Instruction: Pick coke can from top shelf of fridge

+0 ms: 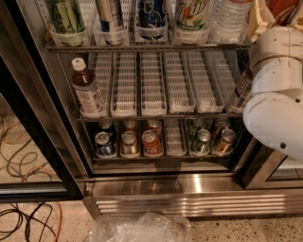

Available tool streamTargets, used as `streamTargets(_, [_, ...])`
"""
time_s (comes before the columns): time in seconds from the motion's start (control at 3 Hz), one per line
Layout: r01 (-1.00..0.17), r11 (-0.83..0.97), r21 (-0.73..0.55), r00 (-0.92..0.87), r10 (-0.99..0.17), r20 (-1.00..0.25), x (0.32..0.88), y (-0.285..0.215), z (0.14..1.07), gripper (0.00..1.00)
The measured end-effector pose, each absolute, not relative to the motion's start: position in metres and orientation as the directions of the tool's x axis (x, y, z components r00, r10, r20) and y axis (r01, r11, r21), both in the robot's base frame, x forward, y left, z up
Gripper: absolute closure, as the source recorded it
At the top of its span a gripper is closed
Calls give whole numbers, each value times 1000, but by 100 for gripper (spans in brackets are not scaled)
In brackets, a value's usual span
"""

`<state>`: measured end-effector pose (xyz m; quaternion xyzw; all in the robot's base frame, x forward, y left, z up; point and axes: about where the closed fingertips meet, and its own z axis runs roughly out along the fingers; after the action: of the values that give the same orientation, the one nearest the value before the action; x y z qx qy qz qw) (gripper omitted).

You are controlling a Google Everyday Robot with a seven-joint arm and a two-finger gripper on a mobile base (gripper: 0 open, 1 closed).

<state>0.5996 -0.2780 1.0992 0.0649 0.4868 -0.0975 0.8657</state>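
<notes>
Beside the top shelf [142,47], gripper [263,20]

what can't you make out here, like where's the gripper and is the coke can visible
- Gripper: only partly in the camera view; its fingers show above the white arm, at the top right.
- Coke can: cannot be identified; a red shape in the top right corner is cut by the edge and covered by the arm.
- Top shelf: its drinks are cut off by the upper edge.
- Fridge: its right side is hidden behind the arm.
</notes>
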Motion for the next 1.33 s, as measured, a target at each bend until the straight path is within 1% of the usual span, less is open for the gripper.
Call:
streamTargets(0.67, [236,972,18,525,-112,-844,609,-270,1086,36])
streamTargets(1.33, [321,946,52,547,-140,-826,629,-293,1088,36])
